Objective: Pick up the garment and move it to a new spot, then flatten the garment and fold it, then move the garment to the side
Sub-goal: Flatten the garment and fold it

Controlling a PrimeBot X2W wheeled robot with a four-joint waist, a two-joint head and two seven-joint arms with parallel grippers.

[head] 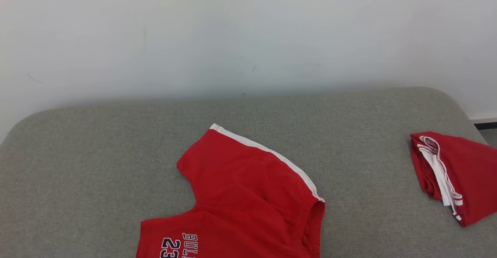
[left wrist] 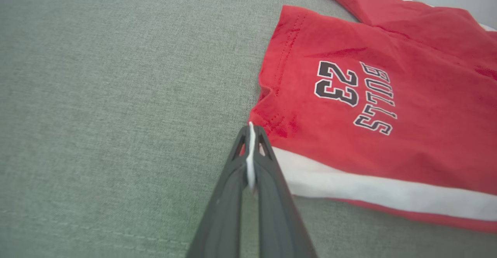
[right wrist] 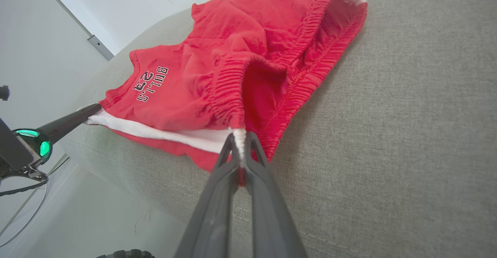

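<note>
Pale wall behind. Grey fabric-covered table with rounded far corners, spanning the head view.

Garment: red shorts, lying on the table at the near middle, with the lower part cut off by the bottom edge of the head view.
- White stripe down each side seam.
- Gathered elastic waistband.
- Print "BULLS 23" in dark letters outlined white, on the near leg.
- Cloth lightly rumpled, not flat; waist opening gapes.

Heading: waist faces the robot's right, legs go to its left. Long axis runs left to right across the table, roughly along the near edge. The far leg angles away toward the wall; the printed leg lies nearer the robot.

Second red garment, folded, white trim, at the table's right edge, well apart from the shorts.

Left claw: closed, pinching the white stripe at the hem corner of the printed leg. The garment spreads away to the right of the fingers in the left wrist view.

Right claw: closed on the waistband end, where the white stripe meets the elastic. The garment fans out ahead of it and to the left in the right wrist view. The near stripe runs between the two claws.
</note>
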